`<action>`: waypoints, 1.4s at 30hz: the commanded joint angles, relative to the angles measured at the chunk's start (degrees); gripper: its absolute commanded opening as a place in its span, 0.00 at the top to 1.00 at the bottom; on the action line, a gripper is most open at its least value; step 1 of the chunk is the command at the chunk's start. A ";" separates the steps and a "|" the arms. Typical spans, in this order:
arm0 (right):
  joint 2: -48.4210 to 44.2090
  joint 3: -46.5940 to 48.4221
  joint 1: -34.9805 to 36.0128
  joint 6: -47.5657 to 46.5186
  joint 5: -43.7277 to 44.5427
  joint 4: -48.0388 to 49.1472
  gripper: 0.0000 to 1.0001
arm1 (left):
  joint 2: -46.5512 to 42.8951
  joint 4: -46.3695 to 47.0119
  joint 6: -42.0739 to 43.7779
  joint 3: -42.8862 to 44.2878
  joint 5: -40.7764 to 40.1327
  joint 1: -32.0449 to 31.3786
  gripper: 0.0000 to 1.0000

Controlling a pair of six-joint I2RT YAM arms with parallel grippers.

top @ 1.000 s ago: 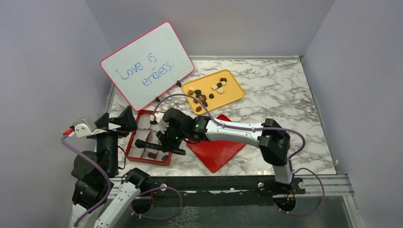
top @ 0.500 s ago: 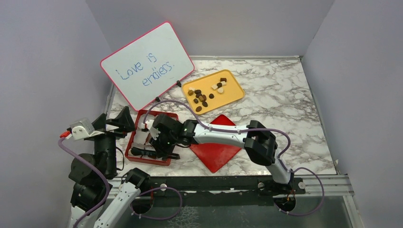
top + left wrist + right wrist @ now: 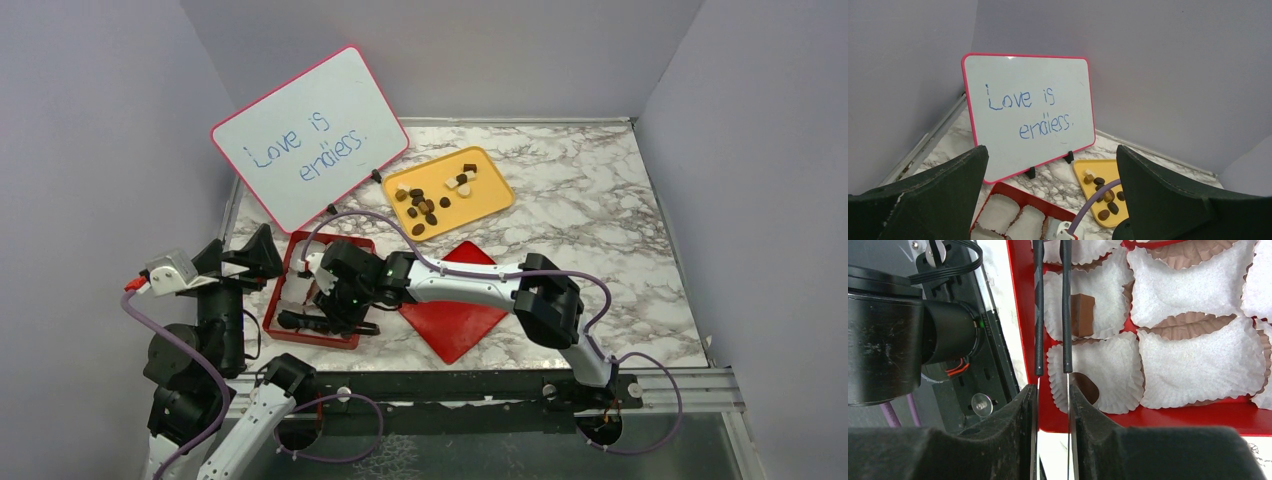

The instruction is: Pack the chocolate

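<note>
Hovering above the red plastic tray [image 3: 1020, 300], placing apparently done | right gripper [image 3: 1052, 305] barely parted, seemingly empty; left gripper [image 3: 1050, 150] gaping, idle | next: fetch brown chocolate pieces [image 3: 425, 207] from yellow tray [image 3: 480, 200].

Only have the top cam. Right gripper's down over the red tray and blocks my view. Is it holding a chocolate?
Observer: No. On the right wrist cam, the right gripper has its thin prongs slightly apart, with nothing between them.
Operator: Any chocolate in the tray near it?
Observer: Yes. A dark brown chocolate lies in the corner paper cup of the red tray, right beside the prong tips.
Operator: And the left gripper?
Observer: On the left wrist cam, the left gripper is wide open and empty, facing the whiteboard.
</note>
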 commanded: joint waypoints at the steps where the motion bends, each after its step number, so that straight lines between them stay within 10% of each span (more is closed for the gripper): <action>1: 0.02 1.83 0.63 -1.08 1.40 -1.18 0.67 | -1.05 -0.38 0.74 1.39 -2.16 -0.13 0.01; 42: -25.30 -13.98 -12.52 -3.53 32.33 -10.54 0.65 | 4.79 -1.26 -3.56 -8.34 11.08 -0.13 0.01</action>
